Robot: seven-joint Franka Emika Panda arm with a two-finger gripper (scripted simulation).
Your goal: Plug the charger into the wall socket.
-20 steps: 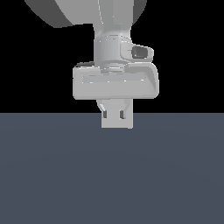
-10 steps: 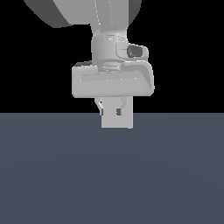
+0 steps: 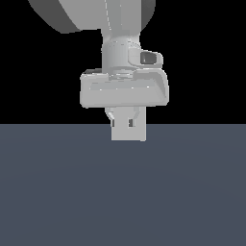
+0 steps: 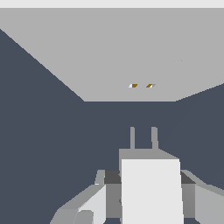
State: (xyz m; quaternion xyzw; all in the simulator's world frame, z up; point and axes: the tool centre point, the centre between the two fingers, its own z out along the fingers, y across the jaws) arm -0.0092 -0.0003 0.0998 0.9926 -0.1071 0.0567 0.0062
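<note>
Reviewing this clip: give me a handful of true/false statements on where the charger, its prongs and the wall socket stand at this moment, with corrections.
1. The charger sits between the fingers of the gripper. True.
2. The charger's two prongs are already inside the wall socket. False: in the wrist view a strip of dark floor shows between the prong tips and the socket plate.
3. The prongs point toward the socket plate. True.
4. The socket's two small orange-dark slots are hidden by the charger. False: both slots show, clear of the charger.
5. In the exterior view the charger lies loose on the floor. False: it hangs under the gripper.
</note>
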